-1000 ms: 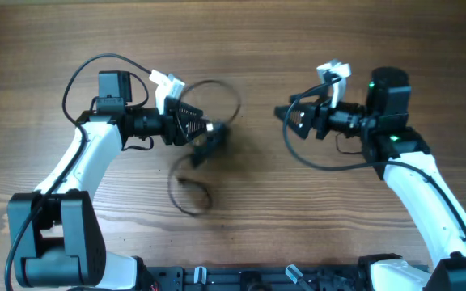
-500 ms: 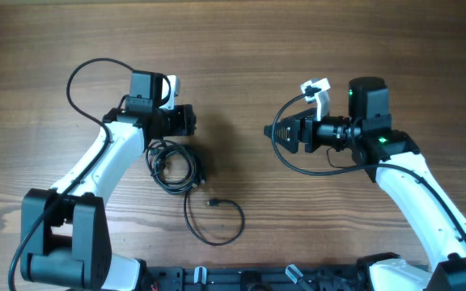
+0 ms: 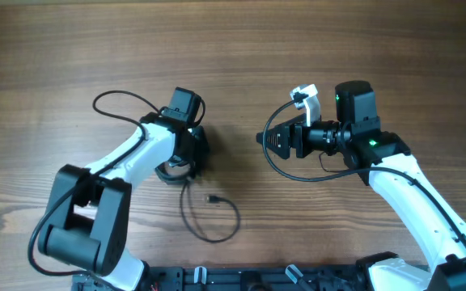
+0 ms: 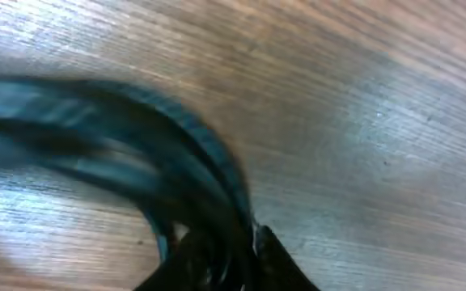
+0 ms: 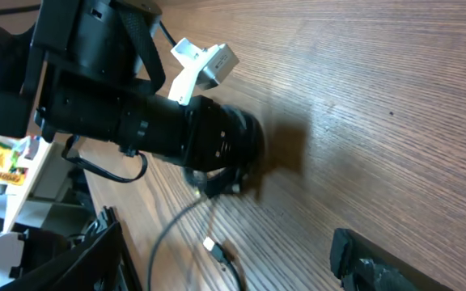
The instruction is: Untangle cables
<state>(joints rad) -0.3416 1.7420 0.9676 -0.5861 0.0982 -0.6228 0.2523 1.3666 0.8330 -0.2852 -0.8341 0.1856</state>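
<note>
Little is judged done: the cables (image 4: 95,137) are mostly bunched in a coil on the table (image 3: 338,48) under the left gripper (image 3: 191,153), whose grip cannot be told through blur, one strand is trailed loose, and the right gripper (image 3: 264,139) is held spread wide nearby.

Two robot arms seen from above. Each is built of long white shell links joined by black cylindrical joints. The left arm (image 3: 124,162) has a bulky black base block (image 3: 79,234) at the lower left of the frame, and a thin black wire (image 3: 120,99) loops off it at the upper left. The right arm (image 3: 411,190), at the right, bears a small green light (image 3: 372,144), a white bracket (image 3: 304,94) and a looping black wire (image 3: 294,171). The right hand (image 3: 264,138) is black.
</note>
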